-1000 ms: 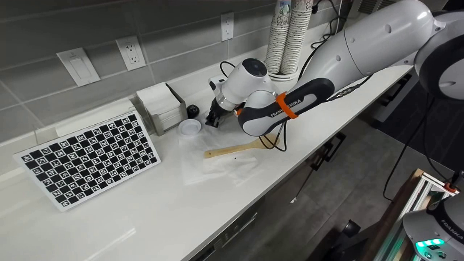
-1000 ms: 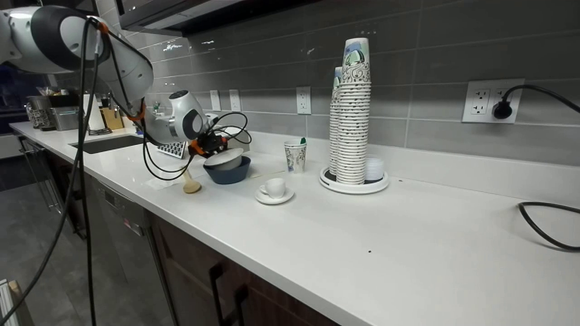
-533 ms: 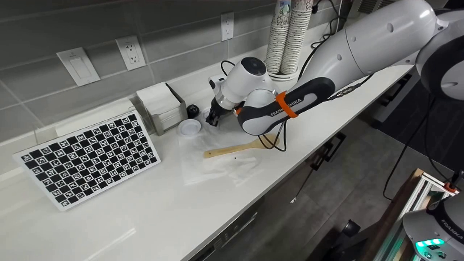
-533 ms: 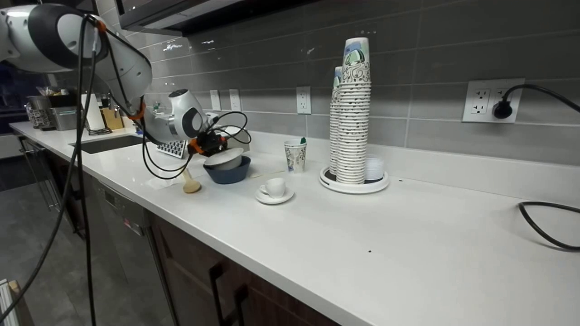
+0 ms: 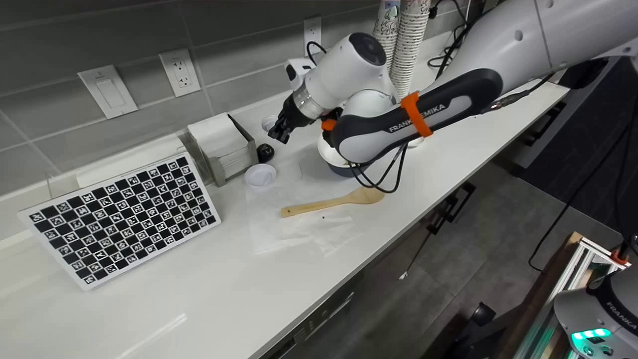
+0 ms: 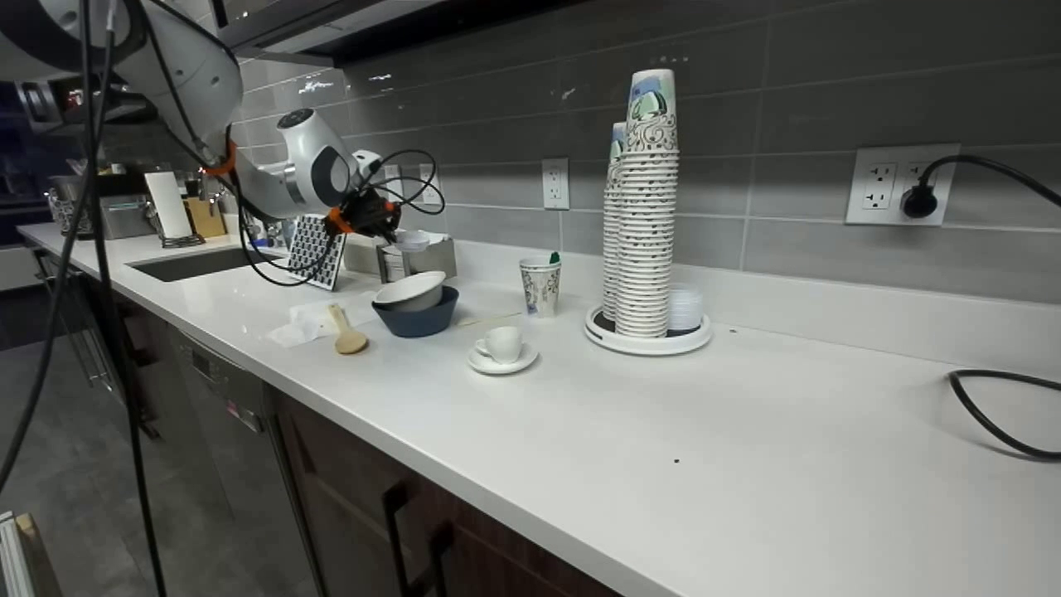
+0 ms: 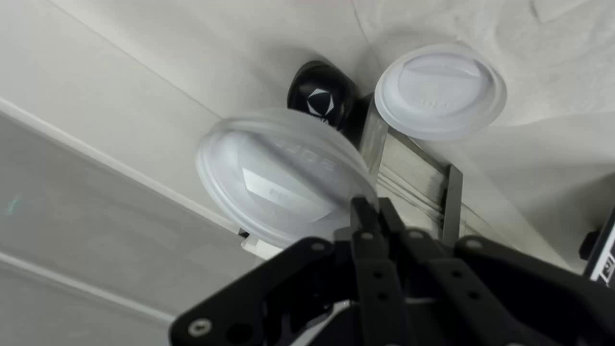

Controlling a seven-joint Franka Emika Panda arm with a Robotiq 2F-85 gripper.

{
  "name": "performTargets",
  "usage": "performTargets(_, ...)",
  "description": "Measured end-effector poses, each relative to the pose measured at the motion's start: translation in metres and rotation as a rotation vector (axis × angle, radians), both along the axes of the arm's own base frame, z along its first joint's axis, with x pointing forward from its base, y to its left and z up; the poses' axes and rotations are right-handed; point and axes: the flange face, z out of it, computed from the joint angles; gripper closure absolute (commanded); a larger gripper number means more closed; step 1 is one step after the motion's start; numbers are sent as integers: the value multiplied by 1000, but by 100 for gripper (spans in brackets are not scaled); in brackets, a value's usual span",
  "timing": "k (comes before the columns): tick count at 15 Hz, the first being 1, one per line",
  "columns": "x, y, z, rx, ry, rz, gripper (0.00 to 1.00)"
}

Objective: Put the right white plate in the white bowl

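Had the small round white plastic plate [image 7: 283, 187] pinched at its rim between the fingertips of the black two-finger gripper [image 7: 377, 211], up in the air above the white countertop [image 5: 189, 309]. Saw it in an exterior view towards the far tiled wall [image 5: 249, 87], just right of the grey metal napkin holder [image 5: 216, 172]. Found the round off-white bowl [image 6: 412, 290] tilted inside the dark blue bowl [image 6: 419, 322], to the right of the held plate and nearer, apart from it and partly hidden by the white-and-black robot arm [image 5: 448, 112] in an exterior view. Saw a second small round white plate [image 5: 260, 175] lying on the countertop, left of the bowls, near the holder and near a rounded black object with a white emblem [image 7: 317, 91]. Noticed a long wooden spoon [image 5: 331, 202] lying nearer than the bowls, with its handle over a thin crumpled white sheet [image 5: 294, 239], and at the left a tilted black-and-white checkered board [image 5: 124, 219]. Made out in an exterior view a small white cup [image 6: 504, 342] upright on its white saucer [image 6: 520, 362], right of the bowls and nearer, then farther back a patterned paper cup [image 6: 541, 290], and farther right tall stacks of patterned paper cups [image 6: 649, 240] on a round white tray [image 6: 648, 347].
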Motion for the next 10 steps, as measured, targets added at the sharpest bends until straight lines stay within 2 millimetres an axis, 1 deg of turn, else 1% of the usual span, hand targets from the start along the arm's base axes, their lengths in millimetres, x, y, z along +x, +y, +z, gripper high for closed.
performTargets(1, -8, -3, 13, 9, -2, -7, 99)
performTargets(3, -30, -8, 36, 17, 22, -22, 99)
performTargets(6, -75, -14, 57, 20, 132, -56, 99)
performTargets(7, -90, -21, 60, 17, 172, -90, 99)
performTargets(8, -103, -31, 63, 13, 200, -136, 100)
performTargets(10, -121, -62, 68, 4, 201, -241, 99)
